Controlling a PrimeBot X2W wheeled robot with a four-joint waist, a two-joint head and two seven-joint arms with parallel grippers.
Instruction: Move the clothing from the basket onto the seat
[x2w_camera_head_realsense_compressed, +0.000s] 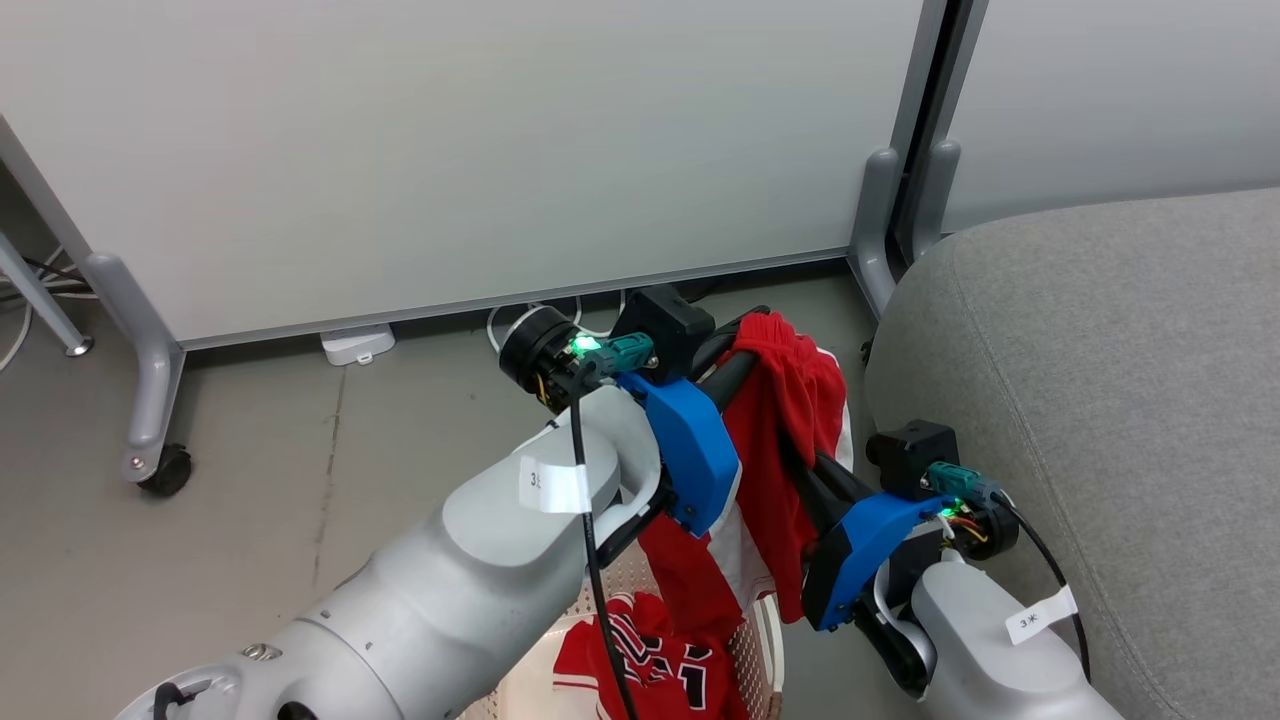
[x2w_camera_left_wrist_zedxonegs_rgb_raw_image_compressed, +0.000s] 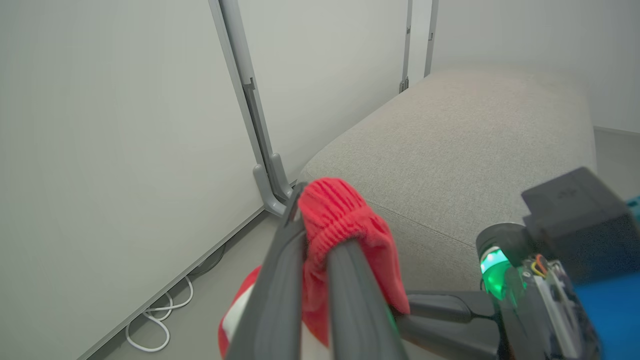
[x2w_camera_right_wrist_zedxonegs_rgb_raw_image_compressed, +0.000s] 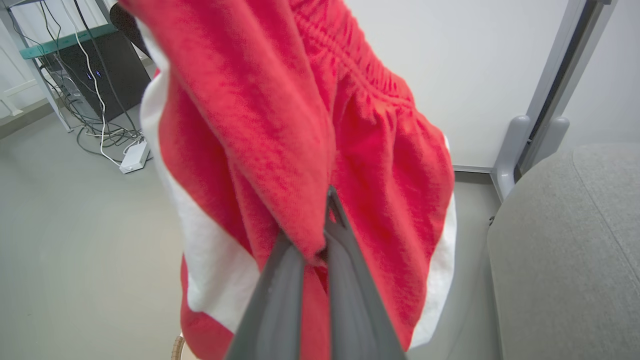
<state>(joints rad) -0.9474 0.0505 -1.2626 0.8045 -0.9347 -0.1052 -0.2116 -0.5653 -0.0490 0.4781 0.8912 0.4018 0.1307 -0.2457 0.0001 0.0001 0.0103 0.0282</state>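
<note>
Clothing is split: red shorts (x2w_camera_head_realsense_compressed: 790, 400) with white trim hang in the air above the basket (x2w_camera_head_realsense_compressed: 750, 640), and the red jersey (x2w_camera_head_realsense_compressed: 650, 665) lies inside it. The left gripper (x2w_camera_left_wrist_zedxonegs_rgb_raw_image_compressed: 317, 220) is pinched tight on the elastic waistband at the top of the shorts. The right gripper (x2w_camera_right_wrist_zedxonegs_rgb_raw_image_compressed: 320, 225) is clamped on a fold lower down the same shorts. The two grips are likely meant to pass the shorts from the left gripper to the right. The shorts droop between the two arms, with the lower ends near the jersey; whether they touch it, cannot tell. The seat (x2w_camera_head_realsense_compressed: 1100, 400) sits just beside the basket on the robot's right, and neither garment is on it yet, so the carry across is not yet done.

Writing: the jersey has black-and-white lettering and what looks like a 1, the rest folded under. A white tag (x2w_camera_head_realsense_compressed: 545, 483) on each forearm shows a 3, the rest too small. No brand readable.
</note>
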